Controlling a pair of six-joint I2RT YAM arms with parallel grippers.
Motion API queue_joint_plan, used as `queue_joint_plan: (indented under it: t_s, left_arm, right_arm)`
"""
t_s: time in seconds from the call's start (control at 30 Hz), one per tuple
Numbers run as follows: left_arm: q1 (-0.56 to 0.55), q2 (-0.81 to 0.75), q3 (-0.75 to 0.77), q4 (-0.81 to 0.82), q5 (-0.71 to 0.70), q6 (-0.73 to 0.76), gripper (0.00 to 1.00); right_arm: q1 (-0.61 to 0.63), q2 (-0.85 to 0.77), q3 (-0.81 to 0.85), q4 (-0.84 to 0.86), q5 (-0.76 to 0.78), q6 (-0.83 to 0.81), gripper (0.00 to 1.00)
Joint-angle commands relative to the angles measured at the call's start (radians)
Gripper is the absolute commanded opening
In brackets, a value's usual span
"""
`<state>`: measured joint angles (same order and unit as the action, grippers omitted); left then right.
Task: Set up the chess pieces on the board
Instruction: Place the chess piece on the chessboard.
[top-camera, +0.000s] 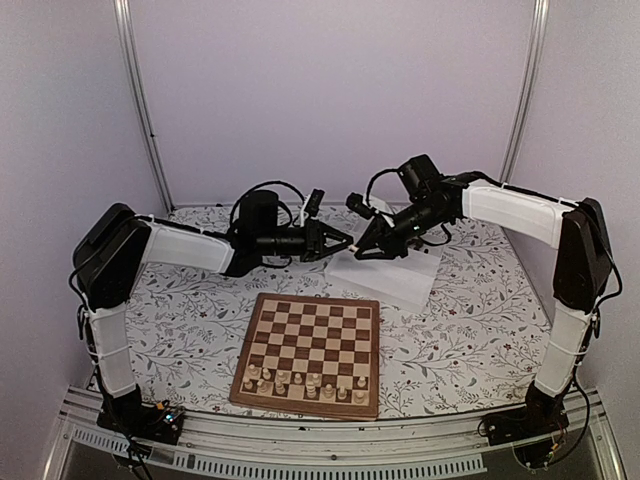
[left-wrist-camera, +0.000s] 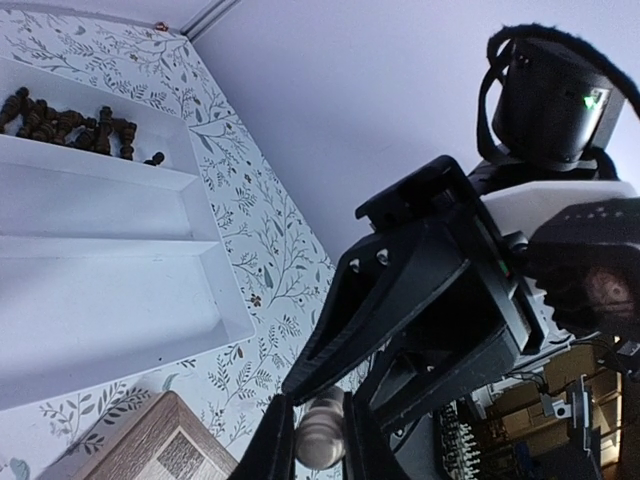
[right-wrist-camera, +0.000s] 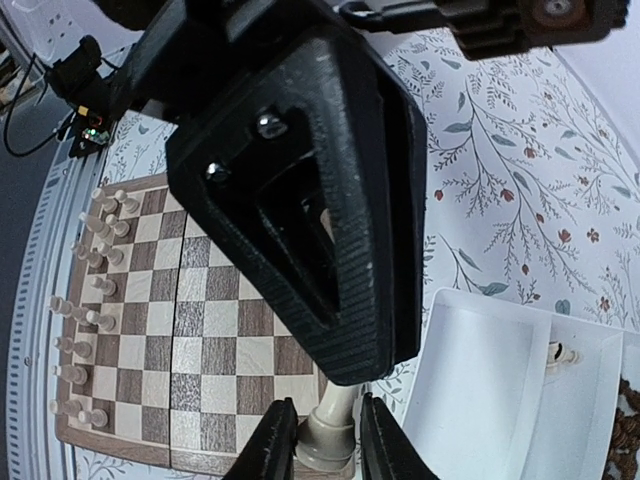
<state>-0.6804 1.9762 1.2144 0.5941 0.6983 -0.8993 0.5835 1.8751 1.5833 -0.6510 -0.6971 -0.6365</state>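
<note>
My two grippers meet tip to tip in the air over the near edge of the white tray (top-camera: 400, 280), just beyond the board (top-camera: 318, 322). My left gripper (top-camera: 347, 243) is shut on a cream chess piece (left-wrist-camera: 322, 432). My right gripper (top-camera: 361, 250) is opening around the base of a cream piece (right-wrist-camera: 330, 430) whose stem runs up into the left gripper's fingers; it looks like the same piece. Several cream pieces (top-camera: 300, 382) stand on the board's two near rows. Dark pieces (left-wrist-camera: 70, 122) lie heaped in the tray's far compartment.
The three-compartment tray (left-wrist-camera: 120, 290) lies behind the board on the flowered cloth. One cream piece (right-wrist-camera: 562, 353) lies in it. The board's far rows (right-wrist-camera: 230, 300) are bare. Metal frame posts and walls enclose the table.
</note>
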Motion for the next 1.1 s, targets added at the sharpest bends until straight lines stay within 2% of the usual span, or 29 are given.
queue_joint_plan:
  t_s: [0.0,0.1,0.27,0.3,0.33,0.47,0.63,0.77,0.87,1.07]
  left_arm:
    - [0.008,-0.040,-0.008,-0.031,0.008,0.053,0.08]
    - [0.010,-0.104,0.002,-0.206,-0.030,0.180,0.08]
    - [0.004,-0.255,0.009,-0.559,-0.132,0.414,0.07]
    - [0.000,-0.289,0.005,-0.639,-0.158,0.454,0.07]
    - [-0.006,-0.325,0.000,-0.709,-0.188,0.495,0.07]
    - [-0.059,-0.458,-0.014,-0.970,-0.301,0.639,0.07]
    - [-0.181,-0.582,-0.040,-1.162,-0.463,0.701,0.08]
    - [-0.286,-0.663,-0.103,-1.203,-0.553,0.692,0.08]
    - [-0.361,-0.692,-0.162,-1.205,-0.599,0.669,0.08]
    - [-0.528,-0.691,-0.243,-1.182,-0.710,0.627,0.08]
  right_arm:
    - [0.009,-0.026,-0.011,-0.004,0.014,0.011,0.33]
    - [0.008,-0.067,-0.038,-0.017,0.031,-0.005,0.45]
    - [-0.023,-0.171,-0.126,-0.031,0.037,-0.023,0.58]
    - [-0.035,-0.201,-0.151,-0.029,0.039,-0.025,0.82]
    - [-0.052,-0.217,-0.177,-0.022,0.045,-0.029,0.97]
    - [-0.146,-0.285,-0.286,0.034,0.061,-0.011,0.99]
    - [-0.286,-0.361,-0.417,0.180,0.063,0.061,0.99]
    - [-0.388,-0.378,-0.516,0.293,0.069,0.120,0.99]
    - [-0.454,-0.338,-0.510,0.233,-0.010,0.085,0.99]
    - [-0.469,-0.352,-0.536,0.276,0.087,0.070,0.99]
